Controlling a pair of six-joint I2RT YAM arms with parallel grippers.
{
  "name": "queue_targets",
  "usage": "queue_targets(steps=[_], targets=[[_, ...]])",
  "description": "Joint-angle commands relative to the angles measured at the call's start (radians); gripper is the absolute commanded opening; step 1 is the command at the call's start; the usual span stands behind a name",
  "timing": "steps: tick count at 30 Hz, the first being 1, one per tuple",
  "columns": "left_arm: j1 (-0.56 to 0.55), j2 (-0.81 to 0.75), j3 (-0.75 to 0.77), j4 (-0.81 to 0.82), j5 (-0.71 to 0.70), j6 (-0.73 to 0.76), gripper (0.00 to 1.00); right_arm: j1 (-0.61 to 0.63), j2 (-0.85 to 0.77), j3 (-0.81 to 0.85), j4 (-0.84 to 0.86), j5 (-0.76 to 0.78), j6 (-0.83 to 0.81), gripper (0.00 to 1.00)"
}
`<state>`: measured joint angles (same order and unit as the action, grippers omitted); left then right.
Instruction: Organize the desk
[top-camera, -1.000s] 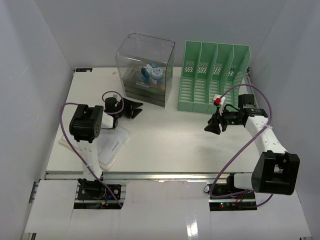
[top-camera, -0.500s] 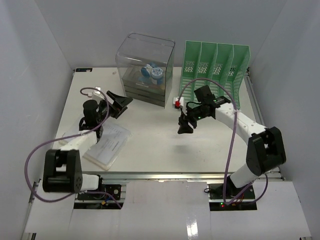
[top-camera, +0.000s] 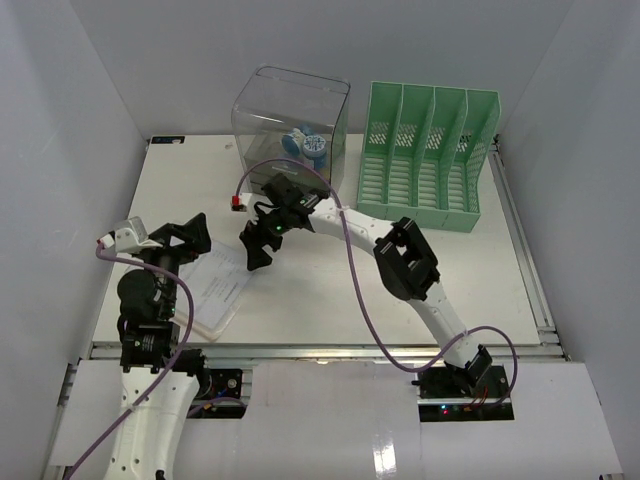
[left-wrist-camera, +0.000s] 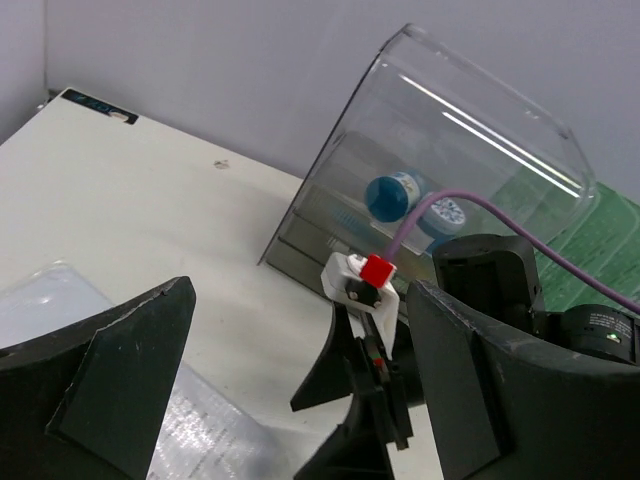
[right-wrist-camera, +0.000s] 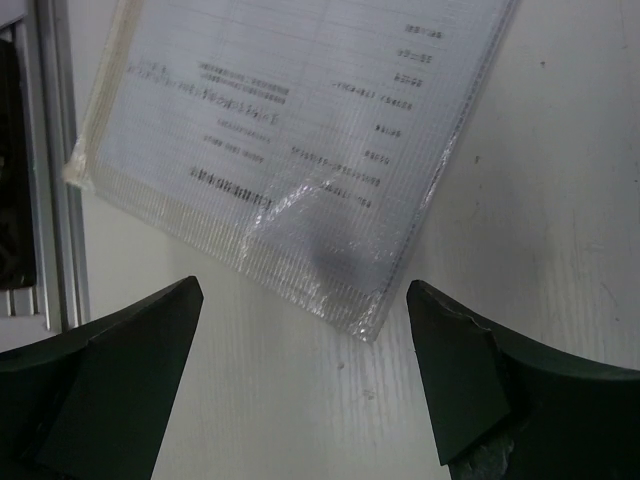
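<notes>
Desk (top-camera: 480, 275) with sleeved sheet (right-wrist-camera: 300, 150), print illegible

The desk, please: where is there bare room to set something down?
Bare desk: right side between green file rack and front rail; back-left corner beside the clear drawer box. Crowded: front-left, document sleeve under left gripper and right gripper.
</notes>
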<state>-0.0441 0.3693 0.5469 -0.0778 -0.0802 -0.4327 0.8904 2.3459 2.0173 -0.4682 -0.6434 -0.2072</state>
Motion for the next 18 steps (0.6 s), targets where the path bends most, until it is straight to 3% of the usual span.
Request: queue_targets(steps=[1,7,15,18], targets=[[0.002,0.019,-0.009,-0.072,-0.045,0.059,0.98,0.020,0.068,0.119,0.083,0.084,0.189,0.90],[0.001,0.001,-0.013,-0.065,-0.032,0.051,0.98,0.038,0.121,0.114,0.176,0.115,0.285,0.90],[0.001,-0.013,-0.019,-0.060,-0.020,0.046,0.98,0.080,0.133,0.038,0.183,0.261,0.241,0.90],[0.001,-0.013,-0.019,-0.060,-0.018,0.045,0.98,0.098,0.135,-0.015,0.180,0.286,0.233,0.98]])
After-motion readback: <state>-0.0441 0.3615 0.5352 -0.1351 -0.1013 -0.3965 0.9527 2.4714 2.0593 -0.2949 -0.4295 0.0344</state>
